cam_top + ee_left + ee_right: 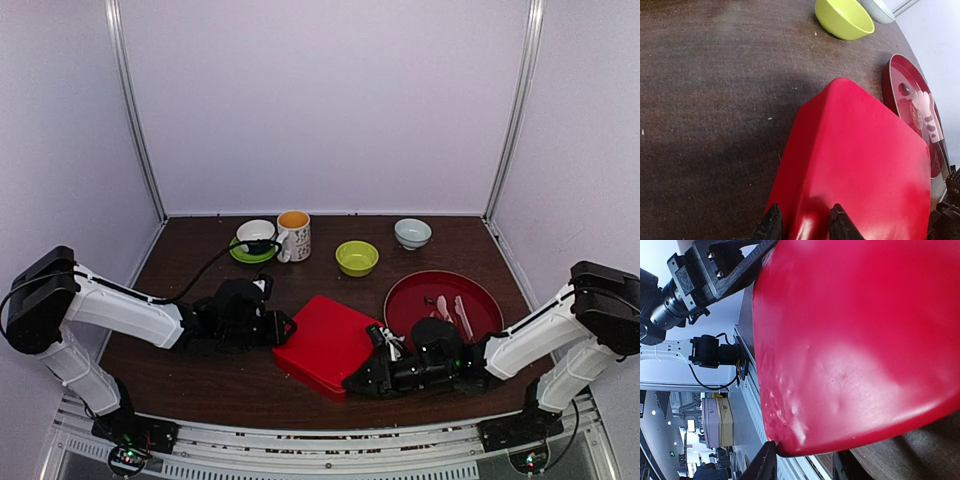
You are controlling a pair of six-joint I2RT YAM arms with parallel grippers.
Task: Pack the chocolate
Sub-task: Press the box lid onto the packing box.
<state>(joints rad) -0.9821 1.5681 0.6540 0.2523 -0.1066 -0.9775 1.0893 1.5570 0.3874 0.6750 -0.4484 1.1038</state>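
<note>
Tabletop (715, 100) is masked by red box (855, 165); its edges are framed between the jaws of left gripper (806, 222) and right gripper (804, 465), and whether they are pinched cannot be told.

L fingers (771, 226) astride red box (860, 165) edge; grn bowl (844, 19), red plate (892, 75) beyond.

Red box (855, 165) cropped at bottom, left wrist view
</note>
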